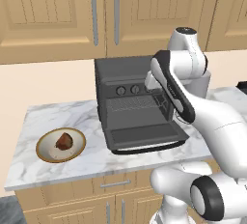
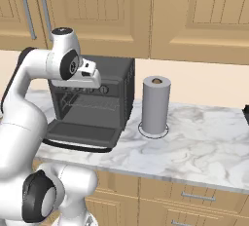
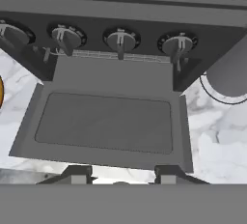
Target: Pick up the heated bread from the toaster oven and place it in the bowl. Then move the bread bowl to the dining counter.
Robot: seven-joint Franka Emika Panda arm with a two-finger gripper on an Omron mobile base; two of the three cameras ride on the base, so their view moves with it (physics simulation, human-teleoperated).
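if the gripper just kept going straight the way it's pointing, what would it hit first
Most likely the toaster oven's dropped-open door: in the hand view the gripper looks down onto that door, with nothing showing between them. Depth is hard to judge.

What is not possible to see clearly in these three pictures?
- Golden-orange heated bread: not made out on the wire rack of the dark grey boxy toaster oven; the white arm covers part of the opening.
- Gripper: tips cut by the hand view's bottom edge.
- Tan-rimmed shallow bowl: the dark brown chunk hides part of its inside.
- Grey paper-towel roll: cut by the hand view's right edge.
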